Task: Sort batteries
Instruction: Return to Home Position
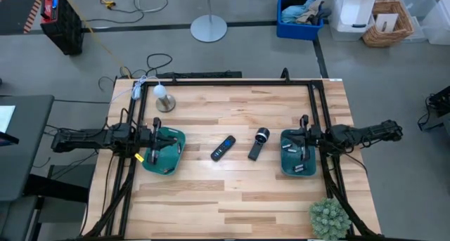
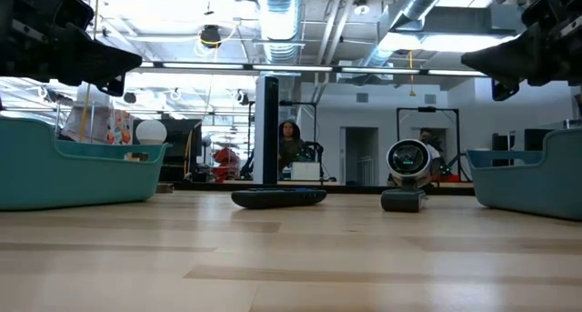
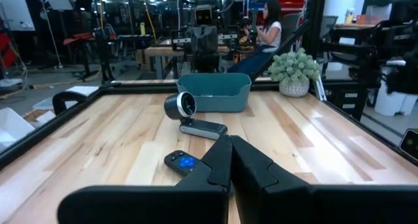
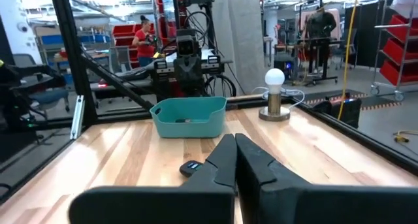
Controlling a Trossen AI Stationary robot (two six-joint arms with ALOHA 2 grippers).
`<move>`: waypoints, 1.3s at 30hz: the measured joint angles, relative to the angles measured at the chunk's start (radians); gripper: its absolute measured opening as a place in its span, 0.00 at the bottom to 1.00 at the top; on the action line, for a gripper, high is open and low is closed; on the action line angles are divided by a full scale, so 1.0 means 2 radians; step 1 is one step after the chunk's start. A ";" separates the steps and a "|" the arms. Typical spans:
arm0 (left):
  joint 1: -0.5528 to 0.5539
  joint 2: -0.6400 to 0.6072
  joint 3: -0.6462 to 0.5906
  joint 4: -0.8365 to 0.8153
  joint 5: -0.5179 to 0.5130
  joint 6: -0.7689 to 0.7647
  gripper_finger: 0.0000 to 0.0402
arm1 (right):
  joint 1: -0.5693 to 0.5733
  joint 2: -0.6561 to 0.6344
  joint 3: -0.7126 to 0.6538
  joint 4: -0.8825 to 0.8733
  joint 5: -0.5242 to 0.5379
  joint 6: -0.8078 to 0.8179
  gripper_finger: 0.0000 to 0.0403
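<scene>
Two teal trays stand on the wooden table: the left tray point(image 1: 174, 157) under my left gripper point(image 1: 167, 142) and the right tray point(image 1: 287, 160) under my right gripper point(image 1: 292, 144). Both grippers are shut, level and hold nothing; each points toward the table's middle above its own tray. A few small silvery and dark batteries point(image 1: 287, 148) lie in the right tray. Small pieces point(image 4: 185, 120) show inside the left tray point(image 4: 189, 116), too small to name. In the wrist views the fingers of my left gripper point(image 3: 230, 142) and my right gripper point(image 4: 234, 140) meet.
Between the trays a flat black remote point(image 1: 223, 148) and a black webcam point(image 1: 259, 144) lie on the table. A lamp with a white bulb point(image 1: 165, 100) stands at the far left, a potted plant point(image 1: 329, 216) at the near right. Black frame rails line the table's left, right and far sides.
</scene>
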 joint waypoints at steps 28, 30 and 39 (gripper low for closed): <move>0.000 0.000 -0.001 0.001 0.000 0.010 0.00 | 0.000 0.000 0.000 -0.002 0.000 0.003 0.07; 0.000 0.000 -0.001 0.001 0.000 0.010 0.00 | 0.000 0.000 0.000 -0.002 0.000 0.003 0.07; 0.000 0.000 -0.001 0.001 0.000 0.010 0.01 | 0.000 0.000 0.000 -0.002 0.000 0.003 0.07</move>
